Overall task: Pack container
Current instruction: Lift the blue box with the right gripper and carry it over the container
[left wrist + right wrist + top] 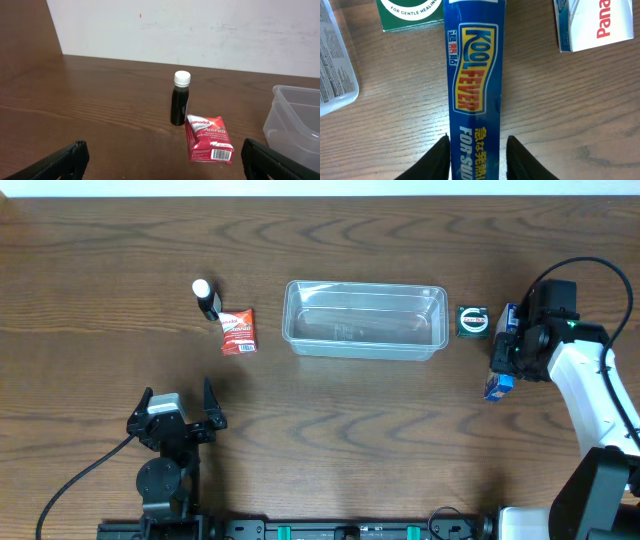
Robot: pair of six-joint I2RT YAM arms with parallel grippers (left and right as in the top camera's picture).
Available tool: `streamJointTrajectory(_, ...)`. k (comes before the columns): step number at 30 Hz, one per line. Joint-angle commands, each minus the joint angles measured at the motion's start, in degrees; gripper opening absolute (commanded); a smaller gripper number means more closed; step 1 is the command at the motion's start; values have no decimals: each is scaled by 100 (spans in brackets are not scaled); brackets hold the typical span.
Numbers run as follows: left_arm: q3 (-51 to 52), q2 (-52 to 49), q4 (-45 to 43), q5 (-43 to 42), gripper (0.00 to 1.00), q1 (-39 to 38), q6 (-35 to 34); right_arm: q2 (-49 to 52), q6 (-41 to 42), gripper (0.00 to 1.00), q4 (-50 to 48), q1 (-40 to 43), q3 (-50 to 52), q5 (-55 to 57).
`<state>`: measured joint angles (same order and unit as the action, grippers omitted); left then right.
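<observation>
The tabletop (330, 440) is dark brown wood with a bold, wavy grain. A plain white wall (200, 30) rises from its far edge, and the left wrist view shows a small red speck high on that wall. The container (365, 284) sits on its base a little beyond the middle of the tabletop, with its mouth facing up. Its long axis runs left to right, parallel to the far edge, and one short end faces each arm's side. A corner of the container also shows at the right edge of the left wrist view (280, 91). Well to its left, a dark bottle with a white cap (207, 298) stands upright. Just beside the bottle, a red Panadol ActiFast pack (238, 332) lies flat. Near the container's right end is a green box (472, 321). The left end effector (178, 412) is held well above the tabletop near the front edge with its jaws spread wide and nothing between them. The right end effector (476, 150) straddles a blue Kool Fever box (475, 75) lengthwise, with a finger close along each long side. I cannot tell whether the fingers press on the box. A white and blue Panadol box (600, 25) lies near it.
</observation>
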<state>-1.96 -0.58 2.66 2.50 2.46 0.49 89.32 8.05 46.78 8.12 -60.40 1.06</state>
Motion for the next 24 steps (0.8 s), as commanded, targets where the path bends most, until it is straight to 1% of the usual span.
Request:
streamJointTrajectory(1,173,35,114,4,98,-24,101,33,-68,32,-15,-33,-63,-2)
streamJointTrajectory(5,173,35,114,4,98,-24,101,33,-153,31,-13,-33,-63,0)
streamJointTrajectory(8,173,35,114,4,98,-24,101,33,-151,21,-11,-33,-63,-2)
streamJointTrajectory(10,173,35,114,4,98,-24,101,33,-151,18,-11,-33,-63,0)
streamJointTrajectory(18,173,35,114,4,98,-24,101,-2,-238,19,2,-33,-131,44)
streamJointTrajectory(22,173,35,114,4,98,-24,101,-175,-282,21,284,-42,-557,42)
streamJointTrajectory(24,173,35,114,4,98,-24,101,-267,-503,23,511,-83,-907,39)
